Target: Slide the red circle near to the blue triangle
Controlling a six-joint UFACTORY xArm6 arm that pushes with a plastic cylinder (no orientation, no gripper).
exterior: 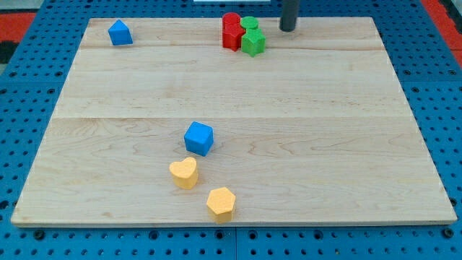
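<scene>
Plainly, no writing shows on the wooden table (238, 94). My tip (289, 29), a bare rod without fingers and holding nothing, stands just right of the green circle (230, 21), which is clustered with a green block and two red blocks at the view's top. The blue triangle (120, 32) sits well apart, top left.

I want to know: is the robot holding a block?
No, nothing is held. My tip only pushes; it sits just right of the red and green blocks, apart from them.

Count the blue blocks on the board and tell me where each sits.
2. The blue triangle sits near the view's top left corner; the blue cube sits left of centre, lower down, just above the yellow heart. None looks hidden.
</scene>
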